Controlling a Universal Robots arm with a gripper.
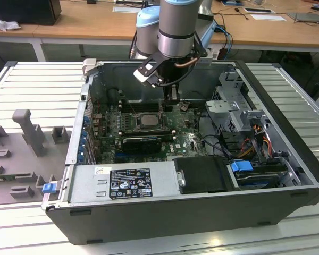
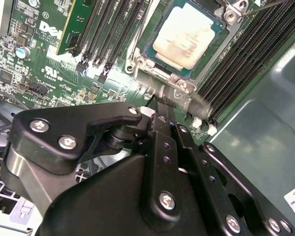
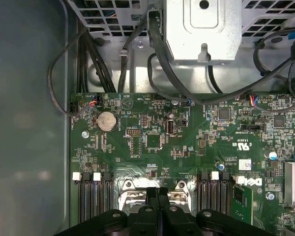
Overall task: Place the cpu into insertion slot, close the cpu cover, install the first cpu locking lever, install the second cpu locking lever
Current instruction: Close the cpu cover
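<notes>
Cpu (image 2: 187, 34) sits flat in the insertion slot (image 2: 137, 63), mid motherboard (image 3: 137, 142) inside the open computer case (image 1: 287, 175). The cpu cover (image 2: 178, 84) looks to be still raised off the chip, though its near edge is blurred. The tool (image 2: 161, 105) has its jaws pressed together with no gap and nothing visibly between them. Its tip is at the slot's near edge, touching or just above the cover's rim; I can't tell which.

Judgement: this is the cover stage. To do it well, keep the tip on the metal rim, swing the cover down, and stay off the chip top and the memory slots (image 2: 246, 54) just beside it. A thin wire lever (image 2: 139, 37) runs along the slot's side.
</notes>
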